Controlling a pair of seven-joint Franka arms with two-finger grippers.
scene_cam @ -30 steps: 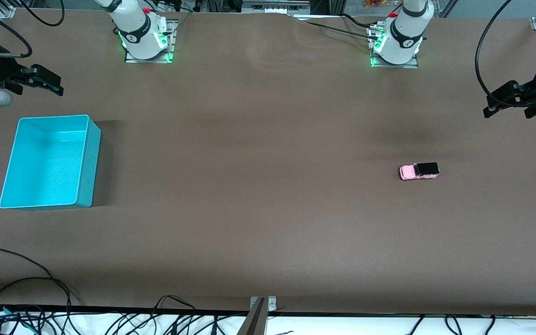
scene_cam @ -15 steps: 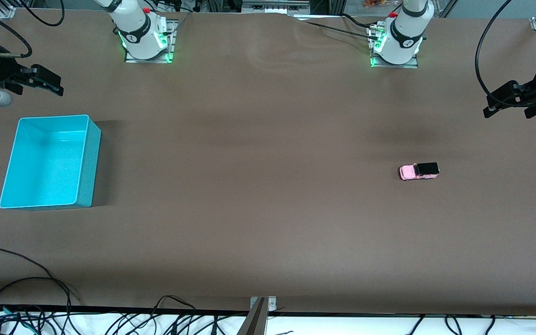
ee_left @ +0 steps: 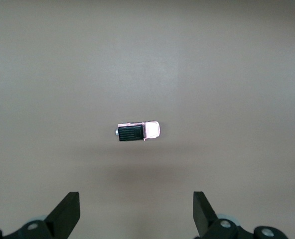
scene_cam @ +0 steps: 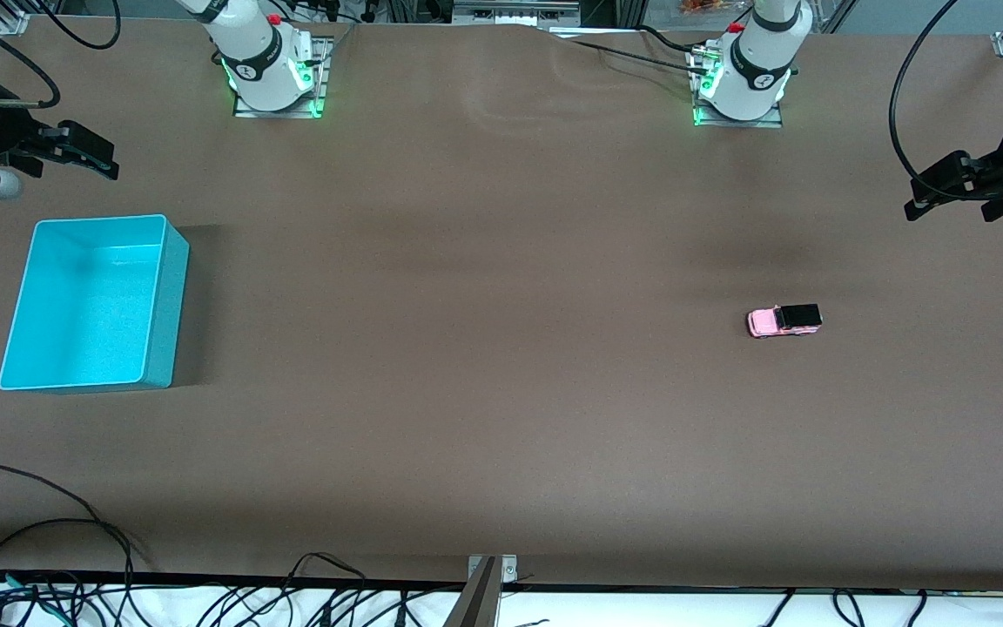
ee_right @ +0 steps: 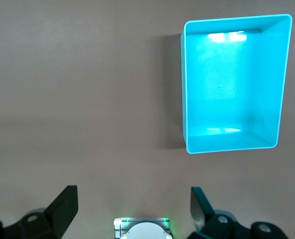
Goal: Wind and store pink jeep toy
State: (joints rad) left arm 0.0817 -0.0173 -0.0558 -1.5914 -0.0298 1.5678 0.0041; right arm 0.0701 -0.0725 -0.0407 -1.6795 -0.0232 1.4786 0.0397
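The pink jeep toy (scene_cam: 784, 320), light pink with a black rear roof, stands on its wheels on the brown table toward the left arm's end; the left wrist view shows the jeep (ee_left: 138, 131) from above. My left gripper (scene_cam: 924, 202) hangs open high over the table's edge at that end, well apart from the jeep, its fingers (ee_left: 68, 211) wide with nothing between them. My right gripper (scene_cam: 99, 158) hangs open in the air at the right arm's end, above the table by the turquoise bin, holding nothing.
An empty turquoise bin (scene_cam: 162, 296) sits on the table at the right arm's end, also visible as the bin (ee_right: 187, 89) in the right wrist view. The arms' bases (scene_cam: 275, 74) stand along the table's edge farthest from the front camera. Loose cables (scene_cam: 49, 522) lie at the nearest edge.
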